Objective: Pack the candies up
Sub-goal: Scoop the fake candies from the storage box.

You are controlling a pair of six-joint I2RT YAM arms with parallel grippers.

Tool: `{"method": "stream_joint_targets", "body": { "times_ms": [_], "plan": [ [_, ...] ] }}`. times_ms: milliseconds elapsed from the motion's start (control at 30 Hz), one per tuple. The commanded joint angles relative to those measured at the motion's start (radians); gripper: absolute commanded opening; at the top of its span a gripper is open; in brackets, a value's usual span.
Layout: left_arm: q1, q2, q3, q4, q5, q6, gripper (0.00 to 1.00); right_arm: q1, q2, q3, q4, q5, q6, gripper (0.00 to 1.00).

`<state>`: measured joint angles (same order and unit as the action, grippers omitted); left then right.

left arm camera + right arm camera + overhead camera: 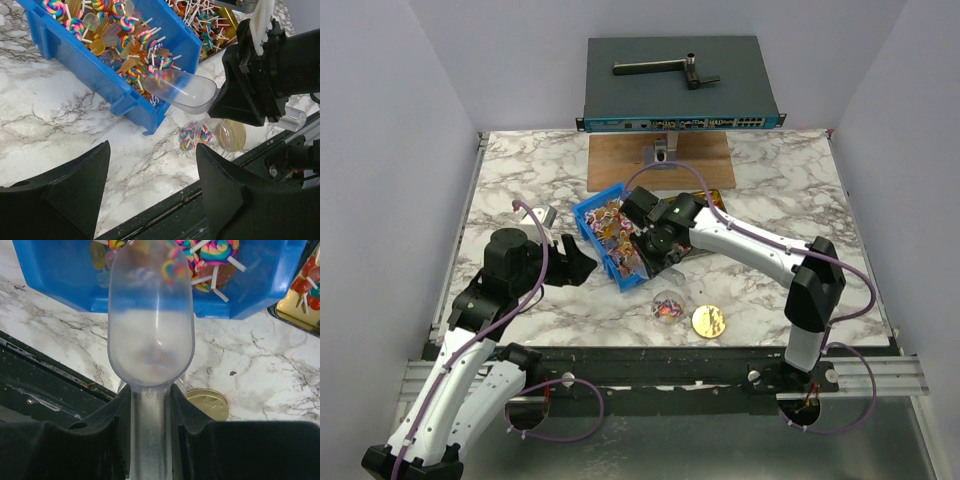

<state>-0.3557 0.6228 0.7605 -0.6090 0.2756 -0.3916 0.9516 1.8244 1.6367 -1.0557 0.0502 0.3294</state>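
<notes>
A blue bin (588,215) holds the candies (610,228), small swirl lollipops on white sticks; they also show in the left wrist view (125,45) and the right wrist view (212,252). My right gripper (655,245) is shut on the handle of a clear plastic scoop (150,315). The scoop (185,90) looks empty, and its tip reaches over the bin's near corner (145,112). A small clear jar (667,305) with a few candies stands in front of the bin, beside a gold lid (708,320). My left gripper (575,262) is open and empty, left of the bin.
A gold tray (712,200) with more lollipops lies under the right arm, and shows at the edge of the right wrist view (305,290). A wooden board (660,160) and a grey switch box (680,85) are at the back. A small camera sits on my left arm.
</notes>
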Motion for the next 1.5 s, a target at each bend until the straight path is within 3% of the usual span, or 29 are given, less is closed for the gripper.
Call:
{"method": "stream_joint_targets", "body": {
  "times_ms": [0,467,867,1200,1467],
  "plan": [
    [-0.005,-0.014,-0.007,-0.005,-0.018,0.006,0.72,-0.005,0.045,0.049,0.005,-0.020,-0.030,0.01],
    [-0.005,-0.010,-0.006,-0.004,-0.018,0.008,0.72,-0.074,0.149,0.100,0.056,-0.043,-0.039,0.01],
    [-0.005,0.005,-0.004,-0.006,-0.026,0.011,0.72,-0.099,0.196,0.076,0.242,-0.054,-0.001,0.01],
    [-0.005,0.014,-0.004,-0.008,-0.038,0.013,0.72,-0.099,0.114,-0.093,0.468,0.013,0.013,0.01],
    [0.001,0.035,-0.001,-0.009,-0.038,0.014,0.72,-0.099,-0.011,-0.217,0.485,0.046,0.013,0.01]
  ]
}}
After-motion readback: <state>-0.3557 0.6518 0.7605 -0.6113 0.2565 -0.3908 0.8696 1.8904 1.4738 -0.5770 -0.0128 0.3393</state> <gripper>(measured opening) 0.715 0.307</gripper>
